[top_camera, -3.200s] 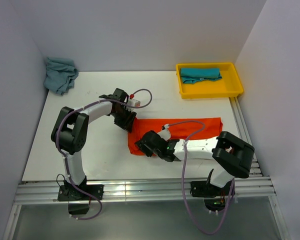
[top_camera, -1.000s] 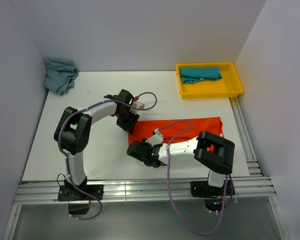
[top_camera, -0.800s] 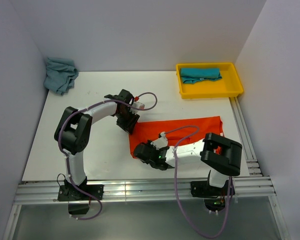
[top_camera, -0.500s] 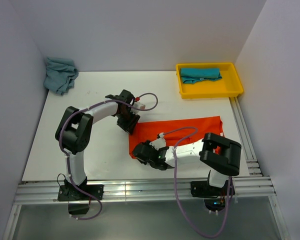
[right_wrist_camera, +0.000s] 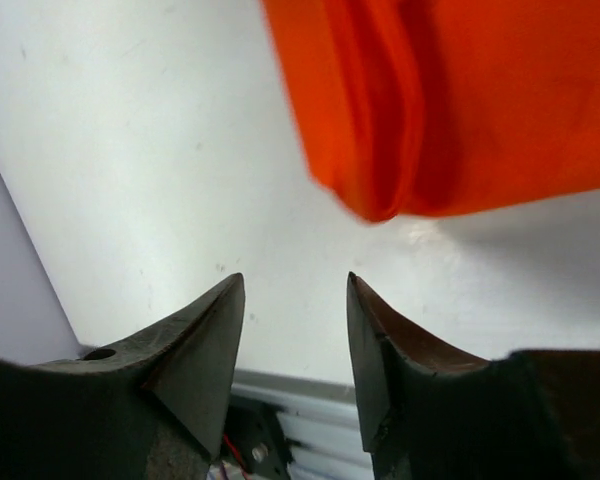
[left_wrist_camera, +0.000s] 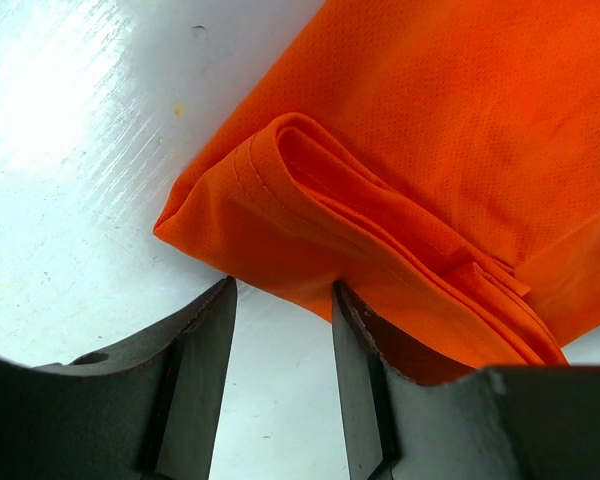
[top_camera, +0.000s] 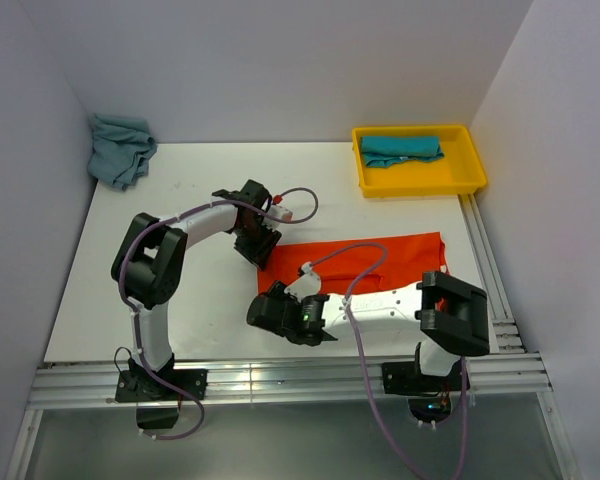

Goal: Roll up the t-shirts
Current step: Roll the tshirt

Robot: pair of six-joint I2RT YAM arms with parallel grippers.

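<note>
Orange-red t-shirt (top_camera: 380,262) lay folded, its left edge loosely turned. Left gripper (left_wrist_camera: 282,290) and right gripper (right_wrist_camera: 295,280) stood parted, empty. Uneven grips would likely skew the roll.

white table (top_camera: 185,195) boxed in by pale lilac-grey walls (top_camera: 280,70) — soft, even light

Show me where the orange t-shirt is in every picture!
Top external: the orange t-shirt lies mid-table, right of centre.
Left wrist: fills the upper right, folded corner just above the left gripper.
Right wrist: top right, above the right gripper.
Shared landmark: the white table under it.
</note>
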